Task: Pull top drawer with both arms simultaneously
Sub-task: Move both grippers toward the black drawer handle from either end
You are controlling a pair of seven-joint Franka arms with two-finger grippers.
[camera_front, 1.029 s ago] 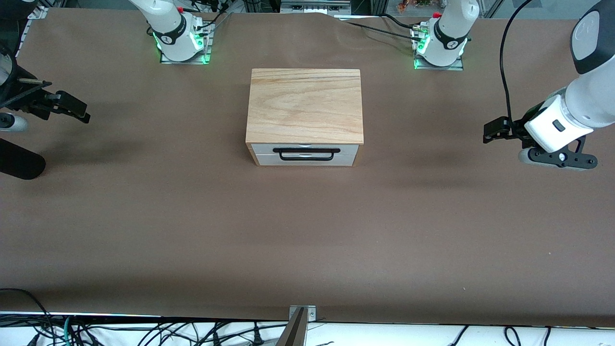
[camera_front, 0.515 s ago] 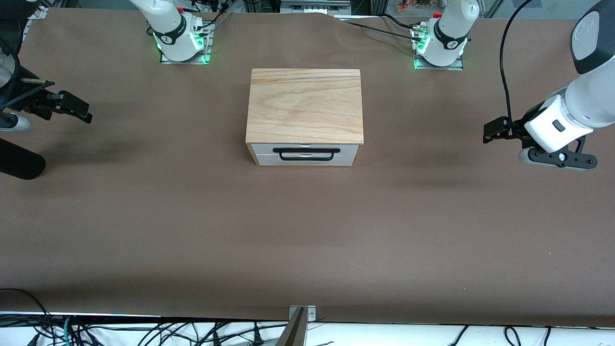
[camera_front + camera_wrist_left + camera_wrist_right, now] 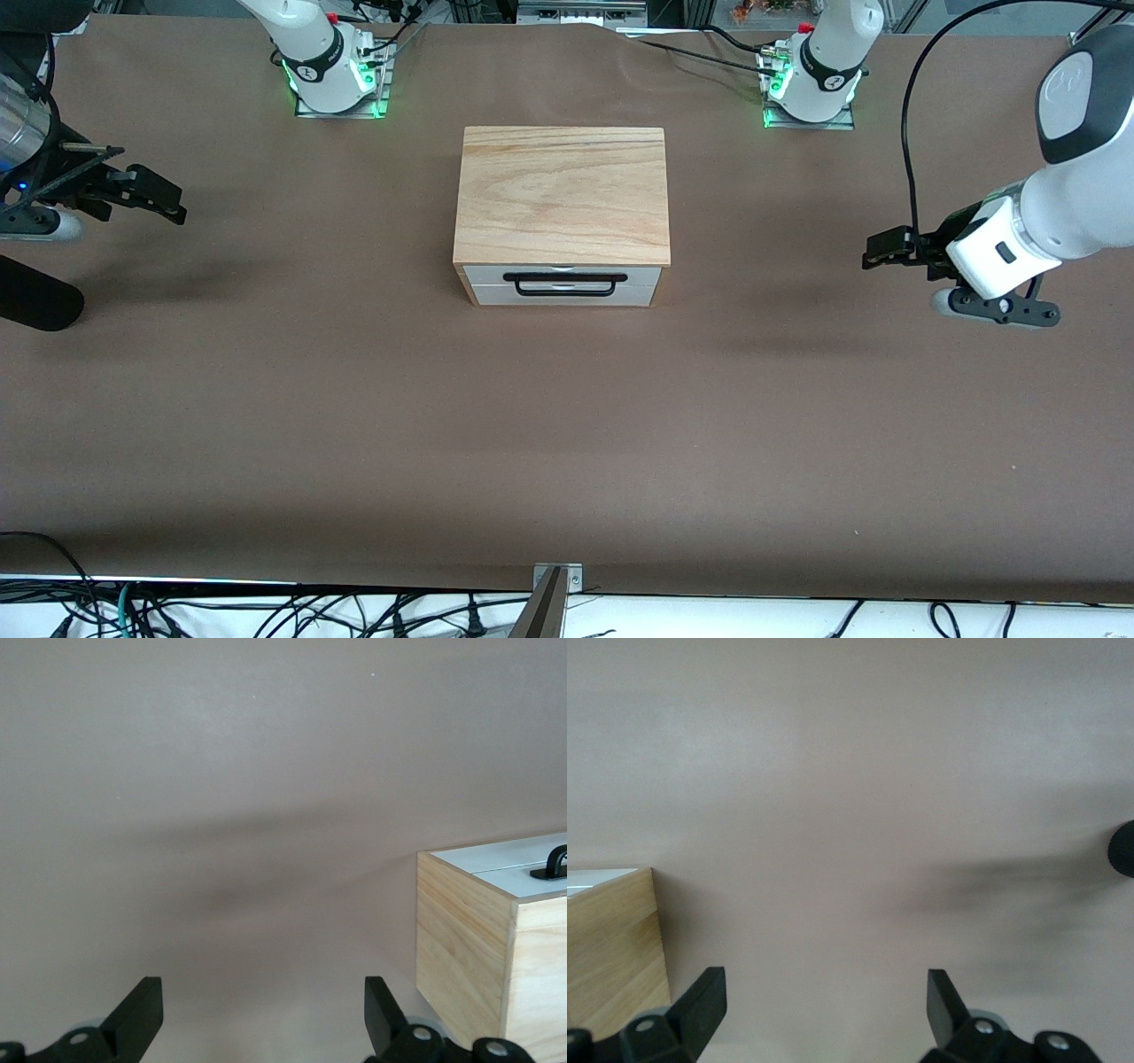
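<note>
The wooden box point(image 3: 562, 195) stands mid-table, its front toward the front camera. The top drawer point(image 3: 642, 275) is closed; its white front carries a long black bar handle point(image 3: 560, 279). My left gripper point(image 3: 875, 251) is open and empty, hovering over bare table toward the left arm's end, well apart from the box. My right gripper point(image 3: 175, 207) is open and empty over the table toward the right arm's end. The left wrist view shows the open left gripper point(image 3: 263, 1019), the box side point(image 3: 461, 957) and one handle end point(image 3: 551, 864). The right wrist view shows the open right gripper point(image 3: 824, 1014) and a box corner point(image 3: 611, 948).
Brown table covering point(image 3: 567, 425) spreads all round the box. Both arm bases point(image 3: 332, 75) point(image 3: 811, 84) stand at the table's back edge. A black cylinder point(image 3: 35, 303) lies at the right arm's end of the table. Cables hang along the front edge point(image 3: 266, 611).
Both grippers have moved inward toward the box, the left one more than the right. The box and drawer have not moved.
</note>
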